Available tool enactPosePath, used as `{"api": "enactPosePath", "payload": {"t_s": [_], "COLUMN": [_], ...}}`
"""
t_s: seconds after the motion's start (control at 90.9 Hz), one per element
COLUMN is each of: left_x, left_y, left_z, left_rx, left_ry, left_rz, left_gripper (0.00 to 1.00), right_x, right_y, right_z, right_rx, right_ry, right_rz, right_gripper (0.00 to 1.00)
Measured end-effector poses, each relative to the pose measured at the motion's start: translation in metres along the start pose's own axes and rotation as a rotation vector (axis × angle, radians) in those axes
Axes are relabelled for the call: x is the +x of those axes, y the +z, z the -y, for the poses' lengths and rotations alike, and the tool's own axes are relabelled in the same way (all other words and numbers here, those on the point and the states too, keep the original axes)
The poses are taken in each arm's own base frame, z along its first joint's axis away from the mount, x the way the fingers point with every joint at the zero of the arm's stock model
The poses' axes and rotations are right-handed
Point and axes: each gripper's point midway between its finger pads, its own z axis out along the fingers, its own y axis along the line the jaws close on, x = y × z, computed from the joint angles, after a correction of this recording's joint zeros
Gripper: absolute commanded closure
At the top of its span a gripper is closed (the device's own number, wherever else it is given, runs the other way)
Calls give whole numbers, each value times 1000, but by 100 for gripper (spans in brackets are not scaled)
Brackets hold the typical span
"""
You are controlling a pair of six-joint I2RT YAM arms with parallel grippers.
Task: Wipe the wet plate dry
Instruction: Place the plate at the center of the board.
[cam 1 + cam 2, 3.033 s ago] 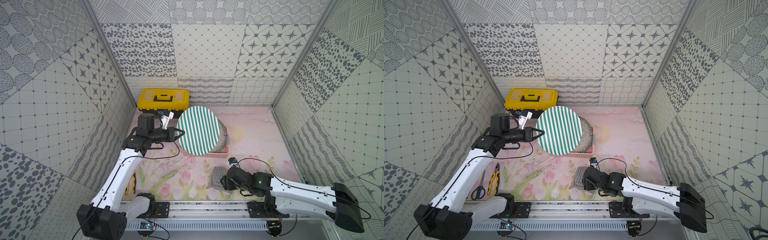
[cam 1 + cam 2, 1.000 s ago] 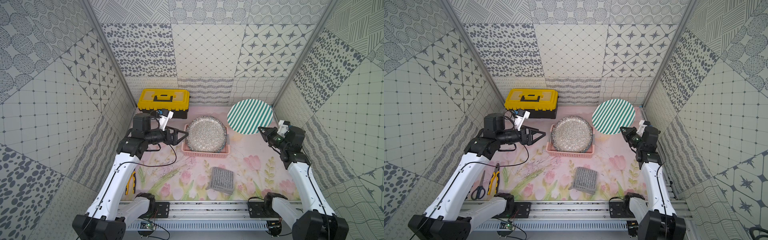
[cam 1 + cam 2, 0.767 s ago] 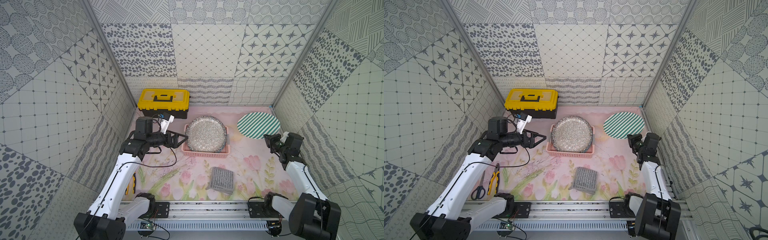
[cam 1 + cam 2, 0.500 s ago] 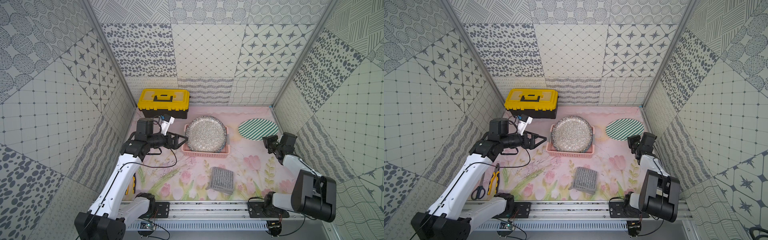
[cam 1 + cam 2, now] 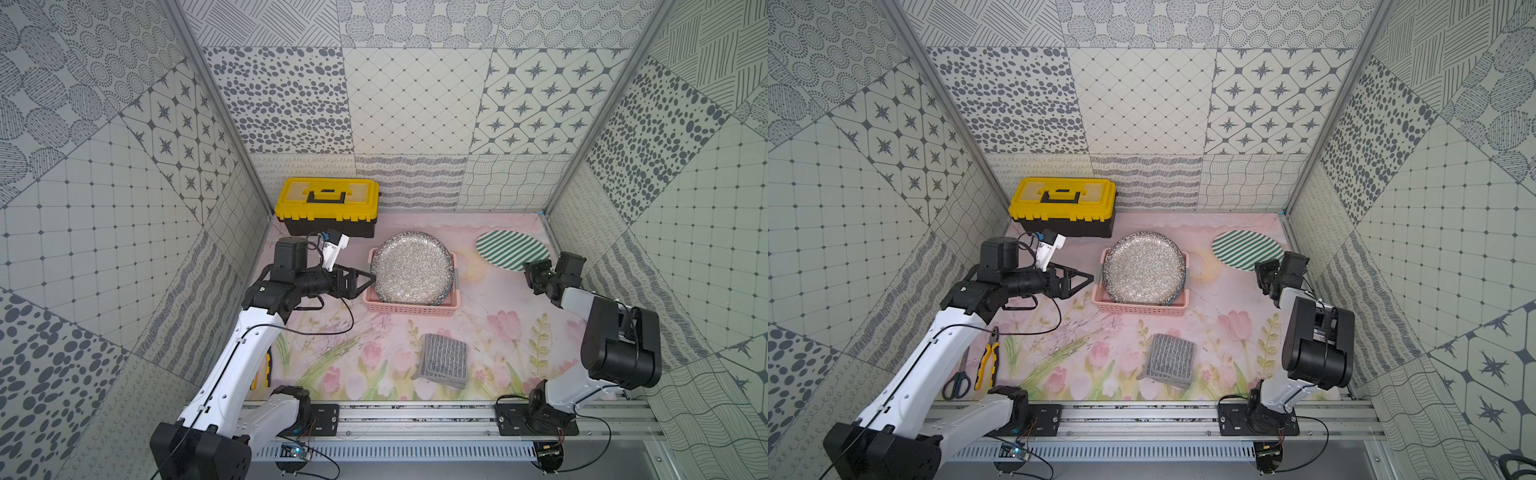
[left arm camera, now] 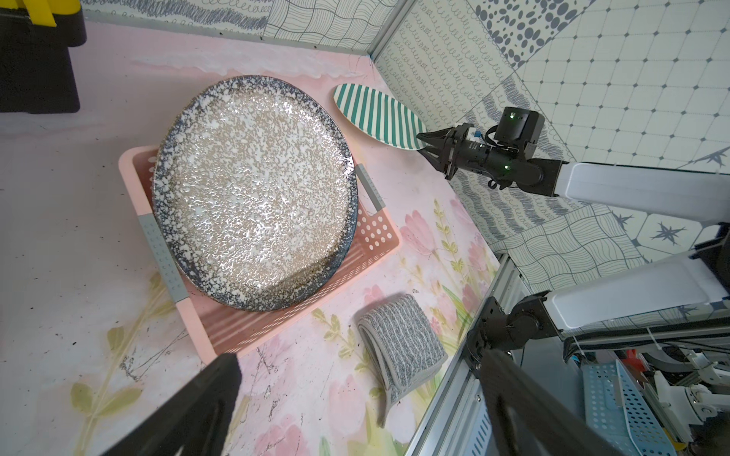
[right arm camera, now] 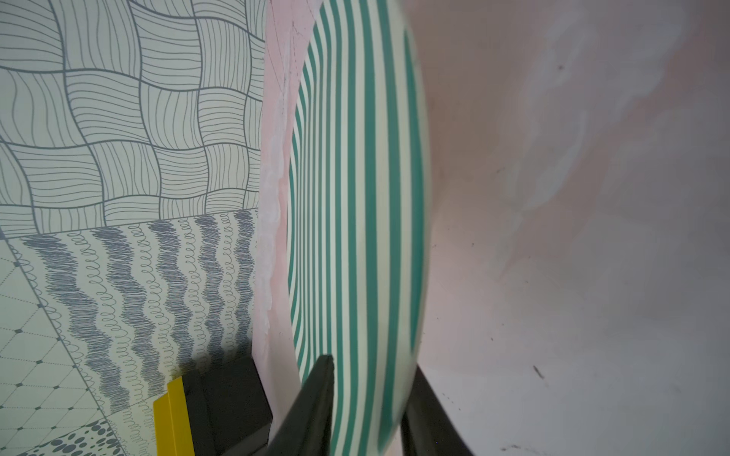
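Observation:
A green-striped plate point(image 5: 512, 250) point(image 5: 1246, 250) is held tilted above the mat at the back right. My right gripper point(image 5: 528, 270) point(image 5: 1262, 270) sits at the plate's near rim. In the right wrist view its gripper point(image 7: 371, 365) has its jaws closed on the blurred plate point(image 7: 355, 197) edge. A speckled plate point(image 5: 411, 268) point(image 6: 253, 189) rests on a pink basket point(image 5: 411, 309). My left gripper point(image 5: 368, 284) point(image 5: 1086, 282) hangs open and empty just left of the basket. A folded grey cloth point(image 5: 444, 360) point(image 6: 403, 343) lies in front. I cannot see wetness on either plate.
A yellow and black toolbox point(image 5: 326, 205) stands at the back left. Pliers point(image 5: 986, 361) and scissors point(image 5: 957, 380) lie at the front left beside the left arm. Patterned walls close three sides, and the metal rail point(image 5: 415, 419) runs along the front.
The striped plate, first held up over the basket, went to the back right in my right gripper and is still held up there, tilted. The right jaws still grip the plate's rim. My left gripper first held the plate, then opened and let it go.

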Motion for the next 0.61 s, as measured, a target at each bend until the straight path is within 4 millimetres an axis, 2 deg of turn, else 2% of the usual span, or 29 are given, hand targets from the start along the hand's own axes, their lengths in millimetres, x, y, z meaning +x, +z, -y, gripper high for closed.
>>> {"api": "enactPosePath", "payload": {"t_s": [0.088,0.198,0.308,0.418,0.605], "left_x": [1,2,4,4,5], "left_y": [0,1,1,2,2], "left_z": [-1,-2,-3,-3,-4], "left_rx": [-4,-5,-5,-6,-8], "left_ry": [-2,-3,-4,-5,-2], "left_rz": [-1,-2,-3,-2,1], "left_gripper": [0,0,0,0,0], "right_x": [3,8,12,15,23], "right_y": [1,1,-5,-21,-57], "right_z": [6,9,11,-2,-37], "right_rx": [23,42,61,41,-41], "right_ry": [-8,-24,-45,-86,-185], "right_rz": [-9,-21,-30,-22,-12], "right_gripper": [63,56,41,32,31]}}
